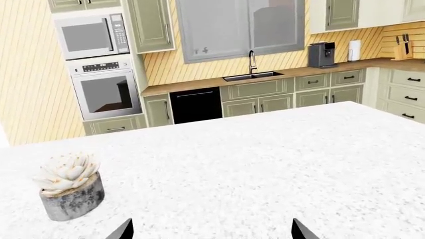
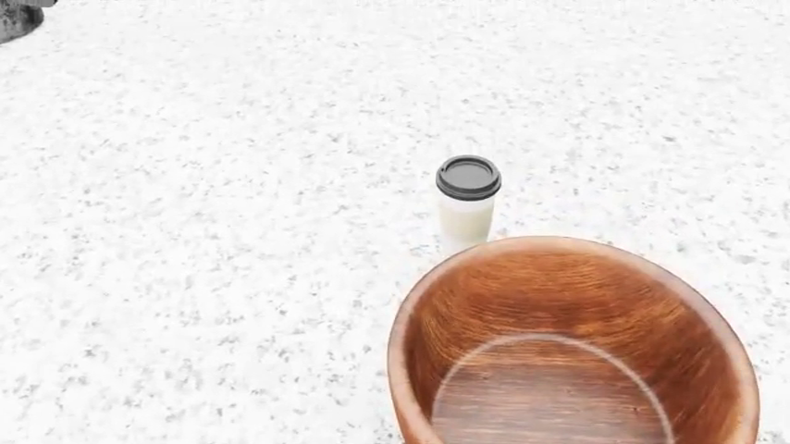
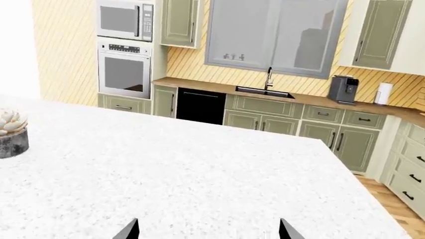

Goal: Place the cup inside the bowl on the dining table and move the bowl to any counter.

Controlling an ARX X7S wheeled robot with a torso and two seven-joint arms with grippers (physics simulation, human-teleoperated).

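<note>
Slim cream cup with dark grey lid [image 2: 468, 201] upright on speckled white dining table [image 2: 185, 231], just behind rim of large reddish-brown wooden bowl [image 2: 568, 351]. Left gripper [image 1: 211, 230] and right gripper [image 3: 208, 230] spread wide, empty. Risk: narrow cup tips if nudged off-centre

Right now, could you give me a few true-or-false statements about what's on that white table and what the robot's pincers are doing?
1. The cup stands upright with its dark lid on. True.
2. The cup is already inside the bowl. False: it stands on the dining table, just beyond the bowl's rim.
3. The bowl is empty. True.
4. The left pincer grips the cup. False: its fingertips are spread apart with nothing between them.
5. A potted succulent sits on the table. True.
6. The sink is set into the white table. False: it is in the wooden counter by the far wall.
</note>
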